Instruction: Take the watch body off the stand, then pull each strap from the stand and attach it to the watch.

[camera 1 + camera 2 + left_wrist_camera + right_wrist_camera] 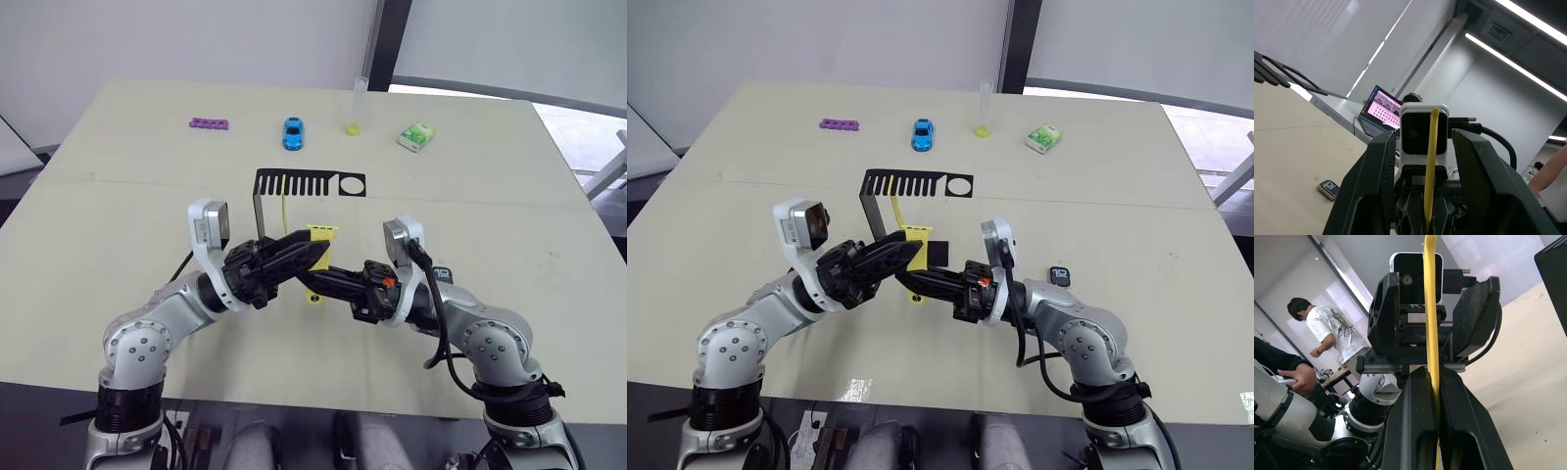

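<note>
R gripper [1432, 396] fingers pinched on a yellow strap [320, 257] mid-table, L gripper [1425, 161] fingers part open around it. Stand [294, 186] just beyond holds 2nd strap [284, 208]. Watch body [1060, 276] lies right, on table [118, 196]

A beige table [118, 225] is standing before a white wall [147, 39]. Ceiling light strips [1528, 22] are glowing, and an open laptop [1382, 108] is showing beyond.
</note>
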